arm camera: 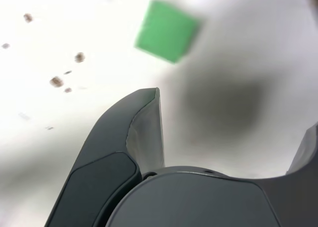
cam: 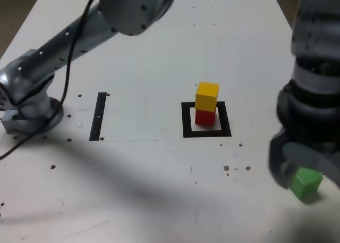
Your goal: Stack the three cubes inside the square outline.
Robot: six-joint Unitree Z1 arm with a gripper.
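Exterior view shows a white table (cam: 159, 51) with the square outline (cam: 206, 120) a little to the 3 o'clock side of its centre; the red cube (cam: 205, 117) sits on the pale middle of that square and the yellow cube (cam: 206, 96) rests squarely on top of it, turned slightly askew. From the stack, the green cube (cam: 306, 183) lies toward 4 o'clock, well apart, flat on the table near the exterior view's right edge. The gripper (cam: 297, 168) hangs over that spot, blurred and dark, its lower part just at the cube's 9 o'clock side; whether it touches the cube cannot be told from this view. A thin black strip (cam: 98, 116) lies toward 9 o'clock from the square, and beyond it, near the exterior view's left edge, stands the arm's grey base (cam: 29, 112), with a black cable (cam: 68, 67) trailing past it. Small brown specks dot the table. Wrist view shows the gripper (arm camera: 233, 132) with its jaws spread wide and nothing between them: one dark finger (arm camera: 144, 122) rises in the middle of the picture, the other only peeks in at the edge. The green cube (arm camera: 166, 31) lies beyond the fingertips, clear of both, on bare white table with a soft shadow beside it
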